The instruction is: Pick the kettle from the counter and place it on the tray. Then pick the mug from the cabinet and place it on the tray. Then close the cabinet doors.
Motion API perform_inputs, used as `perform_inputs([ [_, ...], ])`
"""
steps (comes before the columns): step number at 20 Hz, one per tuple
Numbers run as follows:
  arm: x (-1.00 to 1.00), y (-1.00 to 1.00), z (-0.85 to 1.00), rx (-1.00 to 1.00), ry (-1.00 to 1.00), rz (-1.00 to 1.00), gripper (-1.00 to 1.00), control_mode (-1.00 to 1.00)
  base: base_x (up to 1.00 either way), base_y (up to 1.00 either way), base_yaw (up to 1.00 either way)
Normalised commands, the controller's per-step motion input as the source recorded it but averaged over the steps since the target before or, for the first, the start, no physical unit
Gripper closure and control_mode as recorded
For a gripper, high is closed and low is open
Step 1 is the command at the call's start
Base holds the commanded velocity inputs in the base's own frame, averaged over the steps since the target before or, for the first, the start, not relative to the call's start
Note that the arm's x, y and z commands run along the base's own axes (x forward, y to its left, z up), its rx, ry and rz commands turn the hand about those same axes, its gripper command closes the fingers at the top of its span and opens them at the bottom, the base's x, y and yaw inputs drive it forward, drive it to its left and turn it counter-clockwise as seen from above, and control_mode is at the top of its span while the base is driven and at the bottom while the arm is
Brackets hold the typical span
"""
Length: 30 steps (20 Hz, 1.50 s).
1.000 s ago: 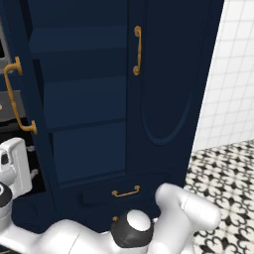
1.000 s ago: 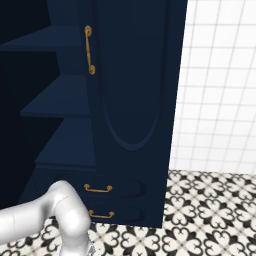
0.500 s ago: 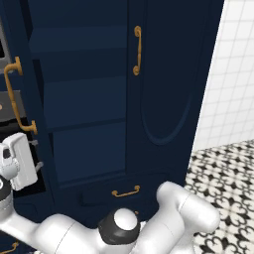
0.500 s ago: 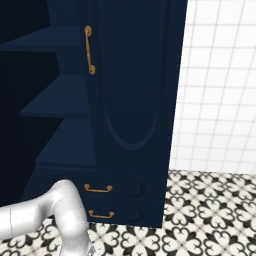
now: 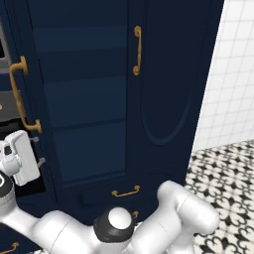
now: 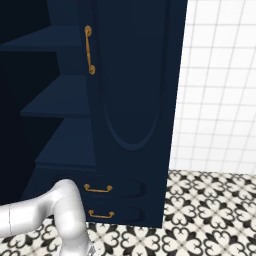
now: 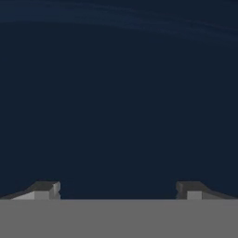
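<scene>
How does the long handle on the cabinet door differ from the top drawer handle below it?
The door handle runs vertically; the drawer handle lies horizontally. The door handle is long, the drawer handle short and bowed. The door handle sits high on the cabinet door, the drawer handle low. Both are brass.

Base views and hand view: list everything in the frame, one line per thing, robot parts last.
cabinet: one, navy blue, fills the middle of both base views.
cabinet doors: one clearly seen, navy, closed at the right; a second long brass handle at far left.
inner shelves: several, dark blue, nothing seen on them.
drawers: two, navy, brass pulls, below the shelves.
wall tiles: white, right.
floor: black-and-white pattern.
arm: white, dark joints, low.
end effector: tips apart, facing a navy surface.
</scene>
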Motion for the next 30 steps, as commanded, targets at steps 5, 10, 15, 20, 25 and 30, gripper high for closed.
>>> perform_inputs([
  [5,0.2,0.1,-0.06,0.0,0.0,0.0,-1.0,-1.0,0.0,0.0,0.0],
  [10,0.37,-0.16,-0.05,-0.03,0.01,0.0,-1.0,-1.0,0.0,0.0,0.0],
  [15,0.32,-0.45,-0.05,-0.05,0.05,-0.02,-1.0,-1.0,0.0,0.0,0.0],
  [20,0.18,-0.64,-0.14,-0.03,0.06,-0.05,-1.0,-1.0,0.0,0.0,0.0],
  [25,0.09,-0.77,-0.15,-0.01,0.03,-0.09,-1.0,-1.0,0.0,0.0,0.0],
  [30,0.27,-0.76,-0.03,-0.01,0.0,-0.05,-1.0,-1.0,0.0,0.0,0.0],
])
